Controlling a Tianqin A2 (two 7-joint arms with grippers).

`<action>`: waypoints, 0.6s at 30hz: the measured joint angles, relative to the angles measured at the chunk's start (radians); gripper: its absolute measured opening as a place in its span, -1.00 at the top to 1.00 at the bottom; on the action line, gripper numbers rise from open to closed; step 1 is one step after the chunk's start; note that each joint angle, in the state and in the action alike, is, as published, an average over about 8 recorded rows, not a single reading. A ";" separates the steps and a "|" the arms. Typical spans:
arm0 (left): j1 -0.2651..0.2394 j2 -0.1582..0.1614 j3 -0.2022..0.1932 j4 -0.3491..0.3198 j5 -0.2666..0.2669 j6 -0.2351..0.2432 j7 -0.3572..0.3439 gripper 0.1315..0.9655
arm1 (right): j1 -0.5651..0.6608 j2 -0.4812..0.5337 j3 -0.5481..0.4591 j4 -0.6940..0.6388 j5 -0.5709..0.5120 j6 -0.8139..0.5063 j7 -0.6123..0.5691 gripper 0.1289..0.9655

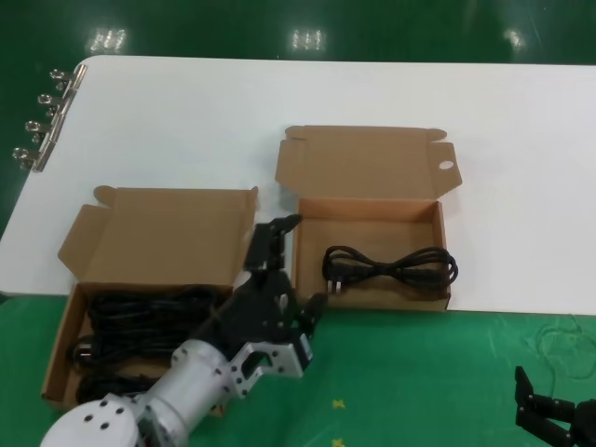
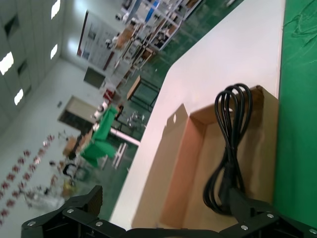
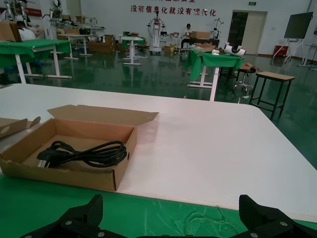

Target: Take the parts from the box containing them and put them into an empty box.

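Two brown corrugated cardboard boxes sit open on a smooth white desk [image 1: 521,140], lids hinged back toward the top of the head view. At lower left of that frame, the full box [image 1: 158,233] has plain lid tabs; its tray is packed with black power cords [image 1: 140,321] — long glossy loops lying in rows. Right of centre sits the second box [image 1: 368,168], whose lid side tab is pierced by a small oval hole. Its shallow tray holds a single cord [image 1: 391,267], a looped bundle stretched across the floor with a chunky black plug at its left end.

Silver, cylindrical and jointed, the left arm rises from the bottom left of the head view. Its black left hand [image 1: 291,256] hangs between the two boxes, over the near corner of the second one, with its fingers spread apart and nothing between them. In the left wrist view the two dark fingertips [image 2: 74,208] frame the single cord [image 2: 230,148] from well apart.

At the bottom right corner of the head view, over green matting, the right hand [image 1: 545,410] waits — its fingers splayed wide and empty, seen also in the right wrist view [image 3: 168,218].
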 joint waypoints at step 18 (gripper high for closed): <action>0.165 -0.059 -0.027 -0.150 0.006 -0.117 -0.345 -0.99 | 0.000 0.000 0.000 0.000 0.000 0.000 0.000 -1.00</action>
